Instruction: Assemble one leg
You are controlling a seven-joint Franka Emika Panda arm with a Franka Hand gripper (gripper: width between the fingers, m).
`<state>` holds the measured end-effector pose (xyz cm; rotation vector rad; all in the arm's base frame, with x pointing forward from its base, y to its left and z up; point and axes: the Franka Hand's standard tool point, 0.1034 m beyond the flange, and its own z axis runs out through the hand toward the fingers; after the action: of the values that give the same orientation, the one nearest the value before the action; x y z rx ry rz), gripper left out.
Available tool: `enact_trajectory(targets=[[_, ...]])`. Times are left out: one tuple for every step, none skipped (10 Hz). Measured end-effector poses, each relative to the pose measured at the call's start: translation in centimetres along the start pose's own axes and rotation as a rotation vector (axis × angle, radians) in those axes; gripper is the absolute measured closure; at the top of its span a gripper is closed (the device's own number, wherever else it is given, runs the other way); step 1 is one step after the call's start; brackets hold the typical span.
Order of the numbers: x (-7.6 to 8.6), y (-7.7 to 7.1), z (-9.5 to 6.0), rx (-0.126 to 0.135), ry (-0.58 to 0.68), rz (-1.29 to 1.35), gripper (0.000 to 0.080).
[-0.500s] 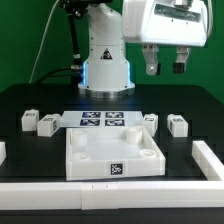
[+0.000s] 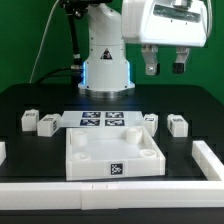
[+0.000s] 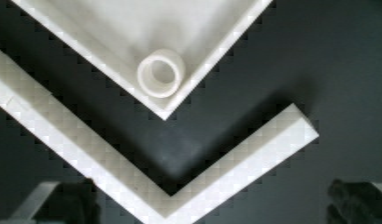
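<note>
Four small white legs with tags lie on the black table: two at the exterior view's left (image 2: 28,120) (image 2: 46,124) and two at its right (image 2: 152,120) (image 2: 178,124). The large white square tray-like piece (image 2: 85,152) with corner sockets lies in the middle front. My gripper (image 2: 165,67) hangs high above the table at the exterior view's upper right, open and empty, above the gap between the tray-like piece and the low wall. In the wrist view a corner of the tray-like piece with one round socket (image 3: 158,72) shows; no leg shows there. My dark fingertips (image 3: 35,205) sit at the frame's edges.
The marker board (image 2: 102,121) lies behind the tray-like piece. A low white wall (image 2: 110,194) runs along the table's front and sides; its corner shows in the wrist view (image 3: 170,170). The robot base (image 2: 107,60) stands at the back.
</note>
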<state>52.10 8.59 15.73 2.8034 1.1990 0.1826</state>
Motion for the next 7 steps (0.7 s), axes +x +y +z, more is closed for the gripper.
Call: enact_trajectory(targets=[[0.0,0.0,0.0,0.0,0.0,0.0,0.015],[0.0,0.0,0.1,0.001,-0.001,0.0,0.015],[0.0,0.0,0.1,0.001,-0.001,0.0,0.015],[-0.5,-0.5,0.3,-0.004,0.011,-0.043,0.015],[-2.1,-1.1,0.6,-0.002,0.015,-0.158,0.015],[-3.8,-1.3,1.2,0.015,0.01,-0.279,0.015],[-5.2,-1.2,2.1,0.035,0.0,-0.385,0.015]])
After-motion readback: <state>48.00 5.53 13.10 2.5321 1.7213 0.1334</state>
